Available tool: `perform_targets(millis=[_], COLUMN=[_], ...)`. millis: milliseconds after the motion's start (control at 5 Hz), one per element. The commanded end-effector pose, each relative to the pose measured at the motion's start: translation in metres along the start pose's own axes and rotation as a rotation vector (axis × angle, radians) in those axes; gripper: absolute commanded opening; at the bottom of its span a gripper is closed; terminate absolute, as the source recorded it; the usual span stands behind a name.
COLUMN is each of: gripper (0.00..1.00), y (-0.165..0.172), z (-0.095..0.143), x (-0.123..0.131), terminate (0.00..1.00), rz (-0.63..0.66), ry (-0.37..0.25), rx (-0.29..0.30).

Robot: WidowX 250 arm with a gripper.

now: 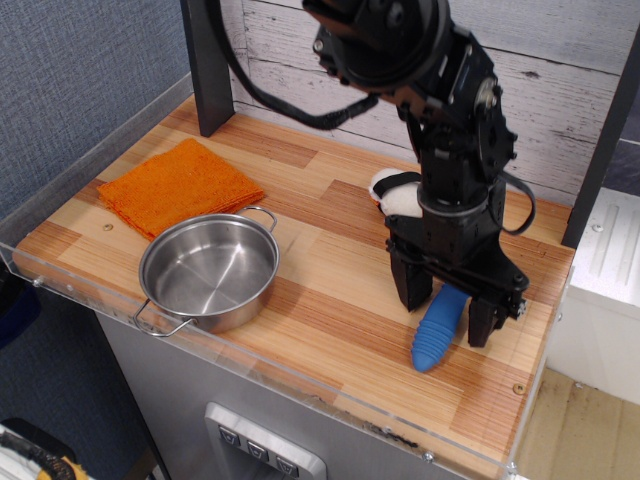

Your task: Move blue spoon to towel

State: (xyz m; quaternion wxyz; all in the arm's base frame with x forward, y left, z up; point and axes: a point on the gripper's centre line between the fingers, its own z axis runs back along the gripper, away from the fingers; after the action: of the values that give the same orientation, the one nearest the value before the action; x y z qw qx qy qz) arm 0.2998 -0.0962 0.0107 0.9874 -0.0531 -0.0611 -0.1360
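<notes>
Your arm comes in from the top of the view, its bulky black upper joint high against the back wall, and bends steeply down toward the right side of the counter. The wrist hangs close to vertical, with a black cable looping off its right side. Your gripper points straight down, low over the surface. Its two black fingers stand spread apart, one to the left and one to the right, with a clear gap between them. You can see both fingertips close to the wood, though contact with the surface cannot be told.
</notes>
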Motion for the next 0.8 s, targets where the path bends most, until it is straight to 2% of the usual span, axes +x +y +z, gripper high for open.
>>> perform_targets(millis=[0, 400, 600], gripper=[0.00, 0.00, 0.00], y=[-0.005, -0.009, -0.014], z=[0.005, 0.009, 0.024], x=[0.002, -0.002, 0.002], terminate=[0.00, 0.00, 0.00], rz=[0.000, 0.007, 0.023], ry=[-0.020, -0.028, -0.024], rx=[0.034, 0.025, 0.031])
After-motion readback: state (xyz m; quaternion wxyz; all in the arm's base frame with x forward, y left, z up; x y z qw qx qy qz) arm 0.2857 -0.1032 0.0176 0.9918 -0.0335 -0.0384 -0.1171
